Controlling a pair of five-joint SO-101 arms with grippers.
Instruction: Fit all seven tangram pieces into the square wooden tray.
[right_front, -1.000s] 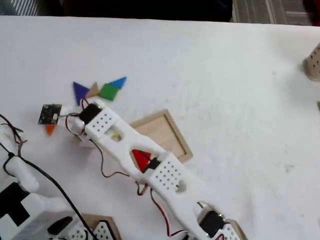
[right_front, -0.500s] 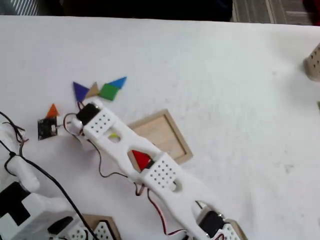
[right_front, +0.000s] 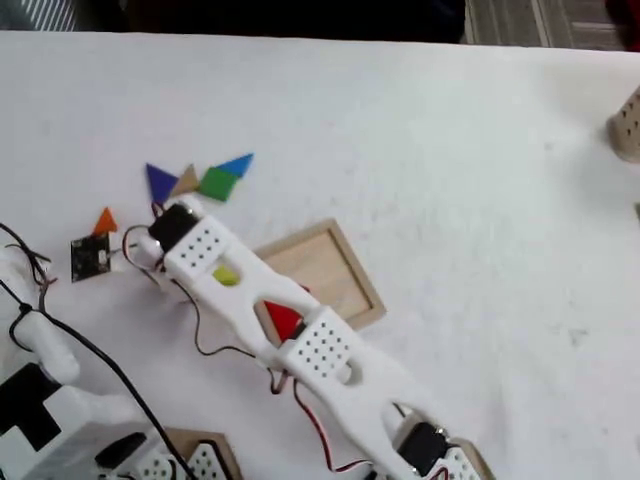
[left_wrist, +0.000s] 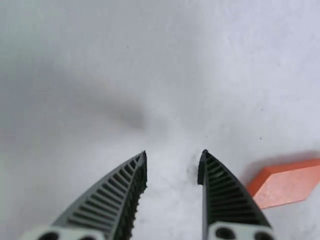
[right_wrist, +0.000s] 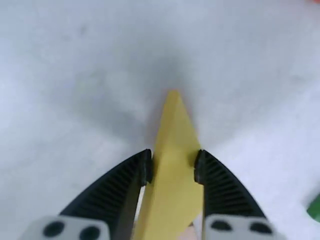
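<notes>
Within the last second the right arm's camera board (right_front: 90, 257) has slid toward seven o'clock, and the orange triangle (right_front: 105, 221) now lies at its twelve. The left claw (left_wrist: 173, 152) hangs released, empty. The right claw (right_wrist: 172, 152) is clenched on the yellow piece (right_wrist: 172, 125), whose long axis runs along the fingers, point leading. The wooden tray (right_front: 330, 262) lies near, toward three o'clock.

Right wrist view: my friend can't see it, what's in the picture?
The right gripper pinches a yellow triangle piece between its two dark ribbed fingers, the tip pointing away over the white table. A green bit peeks in at one edge.
</notes>
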